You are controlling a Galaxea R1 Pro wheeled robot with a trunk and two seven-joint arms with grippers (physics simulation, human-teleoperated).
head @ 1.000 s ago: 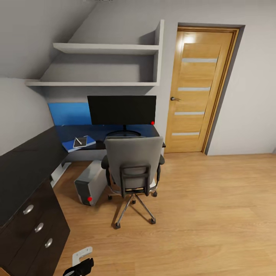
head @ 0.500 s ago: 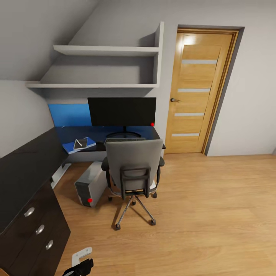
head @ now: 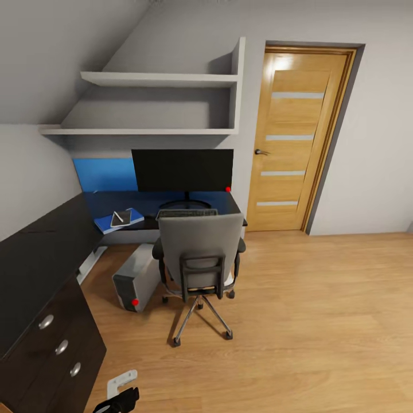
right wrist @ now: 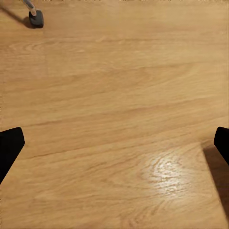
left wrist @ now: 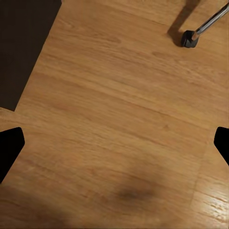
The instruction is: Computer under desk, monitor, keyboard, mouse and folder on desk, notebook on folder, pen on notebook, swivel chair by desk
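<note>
Facing the desk [head: 46, 252] mid-frame, I hold both grippers, left gripper [left wrist: 114, 143] and right gripper [right wrist: 114, 143], spread wide and empty above the floor [head: 321, 321], since the swivel chair [head: 201, 241] looks parked.

left tool [head: 122, 398]: black fingers | white bracket | right tool [right wrist: 114, 143]: black fingertips

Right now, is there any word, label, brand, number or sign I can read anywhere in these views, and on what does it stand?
None: no readable text in any view.
The monitor screen is plain black; only a red dot at its lower corner.
The computer front shows a red light, no lettering.
The keyboard keys are too small to read.
The notebook cover and folder show no lettering.
The door bears pale stripes, no sign.
</note>
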